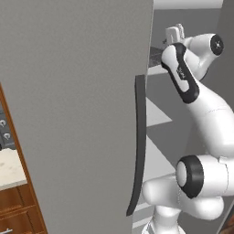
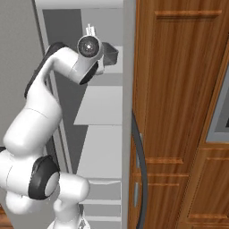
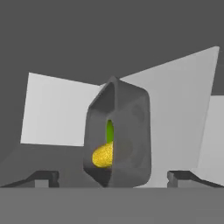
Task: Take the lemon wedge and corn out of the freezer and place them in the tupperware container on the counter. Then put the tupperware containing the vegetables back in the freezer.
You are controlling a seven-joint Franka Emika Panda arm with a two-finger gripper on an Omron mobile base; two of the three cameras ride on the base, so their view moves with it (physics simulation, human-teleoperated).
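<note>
The tool [image 3: 113, 178] is wide open and holds nothing; in the hand view its two dark fingertips [image 3: 43, 177] sit far apart at either side. Between and just beyond them is the grey container [image 3: 129, 131], which looks already let go. In the right base view the container [image 2: 111, 53] is up on the top shelf [image 2: 114, 67] of the freezer [image 2: 82, 13], with the hand reached in beside it. Its hollow shows the yellow corn [image 3: 103, 155] and a small green piece [image 3: 109, 129] that I cannot identify.

In the hand view the container appears to stand on edge. That camera rolls with the hand, so I cannot tell whether it lies flat on the shelf or leans.

The step in hand seems to be leaving the filled container in the freezer:

- Keep the tool spread.
- Draw the hand straight back along the line it points, so neither fingertip catches the rim and drags or tips the container.
- Do not lift or swing sideways until the fingertips are past the container's near edge.
- Mind the open door [image 1: 77, 114] and its long dark handle [image 1: 138, 146] close on the arm's left side.

If the container does lean, the corn could roll out, so it is worth checking how it rests once the hand is clear.
</note>
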